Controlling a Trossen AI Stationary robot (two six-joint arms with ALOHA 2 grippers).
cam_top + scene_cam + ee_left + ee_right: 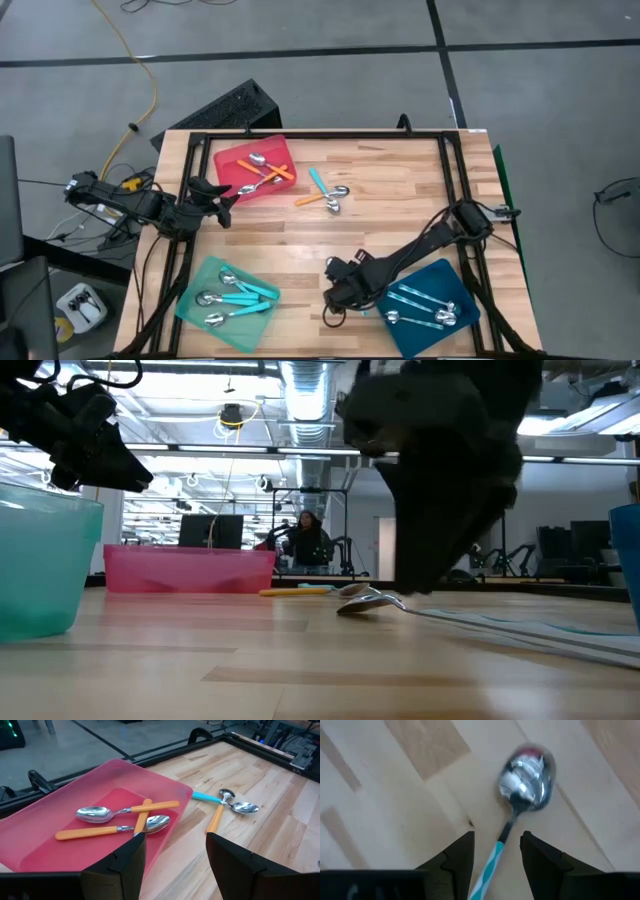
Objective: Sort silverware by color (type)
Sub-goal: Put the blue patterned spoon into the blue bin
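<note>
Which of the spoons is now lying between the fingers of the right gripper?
The pale blue patterned spoon on the bare wood beside the dark-blue tray. The right gripper straddles its handle; all other spoons lie in trays or at the table's middle.

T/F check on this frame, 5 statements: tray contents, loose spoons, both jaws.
1. The red tray holds three orange-handled spoons. True.
2. The mint-green tray is empty. False: turquoise-handled spoons lie in it.
3. The right gripper has its jaws on either side of the handle of a patterned spoon on the bare table, not yet shut. True.
4. The left gripper carries an orange spoon. False: its jaws are open and empty, by the red tray.
5. No spoons remain on the wood mid-table. False: an orange one and a turquoise one lie there crossed.
</note>
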